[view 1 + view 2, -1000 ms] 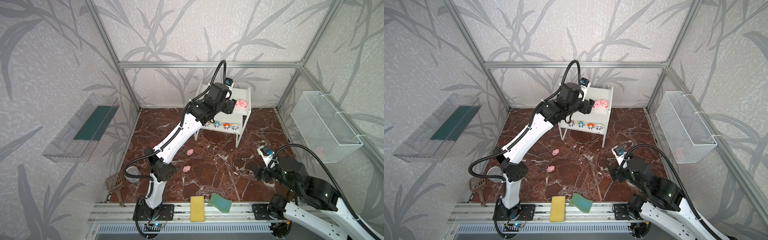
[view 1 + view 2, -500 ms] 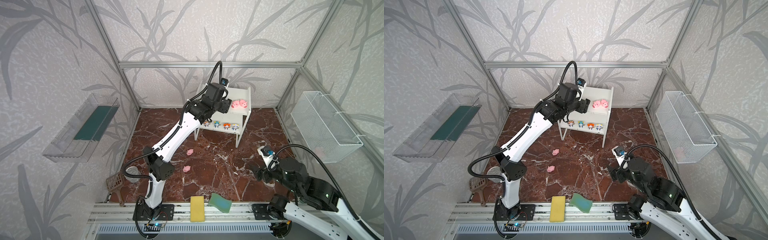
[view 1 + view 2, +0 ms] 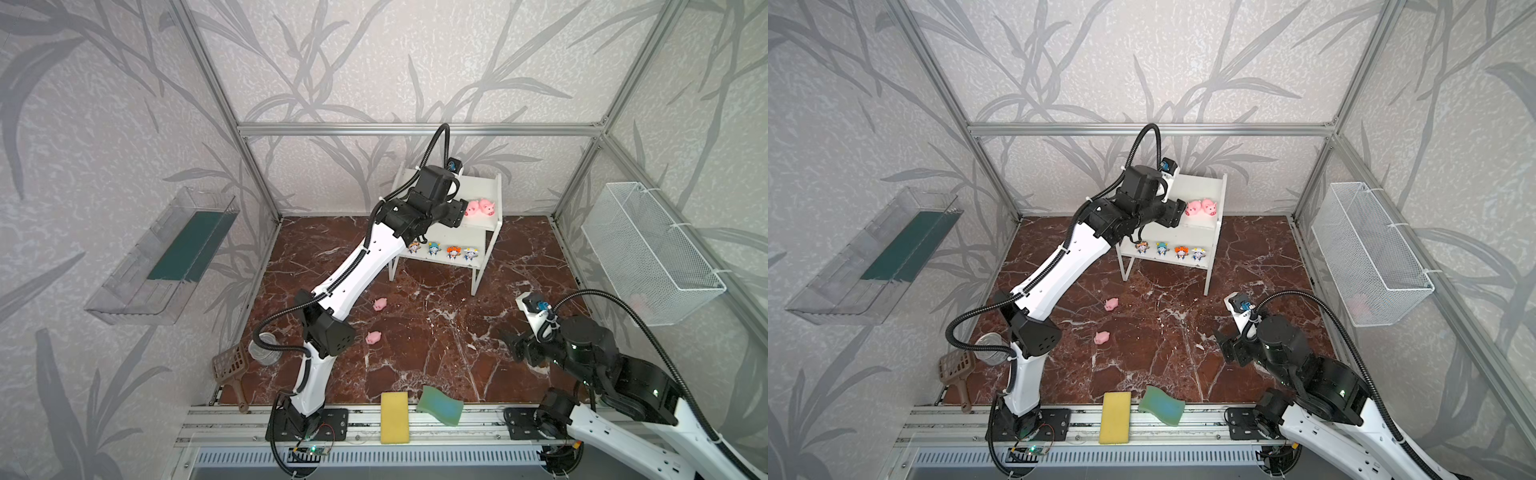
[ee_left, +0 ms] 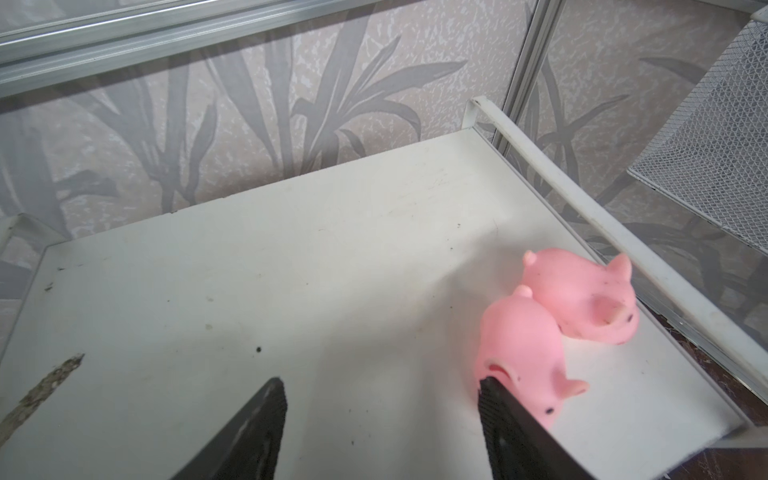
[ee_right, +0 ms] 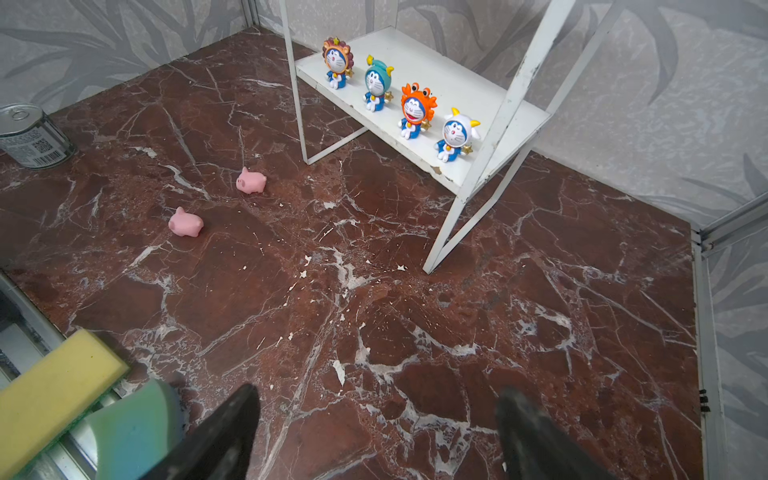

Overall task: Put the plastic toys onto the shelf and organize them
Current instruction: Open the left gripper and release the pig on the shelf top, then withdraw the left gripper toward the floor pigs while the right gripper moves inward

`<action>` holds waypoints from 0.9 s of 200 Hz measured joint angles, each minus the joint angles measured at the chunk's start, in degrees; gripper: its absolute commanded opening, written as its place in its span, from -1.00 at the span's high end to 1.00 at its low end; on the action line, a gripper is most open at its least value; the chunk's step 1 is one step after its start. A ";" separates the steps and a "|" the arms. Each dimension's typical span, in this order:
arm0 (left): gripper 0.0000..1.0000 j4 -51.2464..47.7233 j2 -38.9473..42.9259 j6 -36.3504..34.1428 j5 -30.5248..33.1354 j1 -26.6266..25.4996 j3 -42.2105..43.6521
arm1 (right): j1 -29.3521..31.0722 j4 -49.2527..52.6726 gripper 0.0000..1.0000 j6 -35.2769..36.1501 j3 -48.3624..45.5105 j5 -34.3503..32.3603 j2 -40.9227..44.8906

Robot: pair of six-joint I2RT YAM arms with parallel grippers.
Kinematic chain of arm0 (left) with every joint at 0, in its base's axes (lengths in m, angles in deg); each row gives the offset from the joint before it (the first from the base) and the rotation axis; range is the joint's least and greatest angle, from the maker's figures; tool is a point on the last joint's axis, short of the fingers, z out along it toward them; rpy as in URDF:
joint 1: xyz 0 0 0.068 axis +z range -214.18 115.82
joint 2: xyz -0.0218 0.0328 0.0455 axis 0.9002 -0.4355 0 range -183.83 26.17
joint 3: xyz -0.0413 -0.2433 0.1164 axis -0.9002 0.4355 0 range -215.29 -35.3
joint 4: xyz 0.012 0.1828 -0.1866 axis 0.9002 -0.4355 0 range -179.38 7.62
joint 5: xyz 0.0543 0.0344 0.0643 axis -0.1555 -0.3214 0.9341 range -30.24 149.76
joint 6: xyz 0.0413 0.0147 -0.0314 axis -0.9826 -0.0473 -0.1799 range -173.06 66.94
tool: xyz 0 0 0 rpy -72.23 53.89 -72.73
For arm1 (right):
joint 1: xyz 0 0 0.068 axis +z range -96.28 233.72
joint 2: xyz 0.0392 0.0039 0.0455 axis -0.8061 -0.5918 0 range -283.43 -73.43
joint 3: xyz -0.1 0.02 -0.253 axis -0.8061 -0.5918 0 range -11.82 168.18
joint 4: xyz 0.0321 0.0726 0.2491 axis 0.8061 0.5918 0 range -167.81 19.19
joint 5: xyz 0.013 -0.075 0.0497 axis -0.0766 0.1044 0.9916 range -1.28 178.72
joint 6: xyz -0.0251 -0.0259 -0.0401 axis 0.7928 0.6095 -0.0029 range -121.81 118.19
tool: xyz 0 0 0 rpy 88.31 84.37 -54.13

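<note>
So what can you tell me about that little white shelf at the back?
The shelf is a small white two-tier unit, its painted boards scuffed and chipped, on thin legs, standing upright at the back of the marble floor. Two pink pigs sit at the upper board's right end; four cartoon figurines line the lower board's front edge.
</note>
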 measured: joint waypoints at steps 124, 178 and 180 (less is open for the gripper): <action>-0.50 -0.52 0.13 0.35 -0.81 -1.14 0.31 | 0.00 -0.83 -0.79 0.74 -0.04 0.17 0.00; -0.54 2.14 6.84 0.20 2.34 -1.14 11.41 | 0.00 -2.58 -0.79 1.22 -0.04 1.01 -0.92; -0.55 2.21 7.39 0.11 2.51 -1.14 12.00 | 0.00 -2.73 -0.79 1.27 -0.04 1.14 -1.05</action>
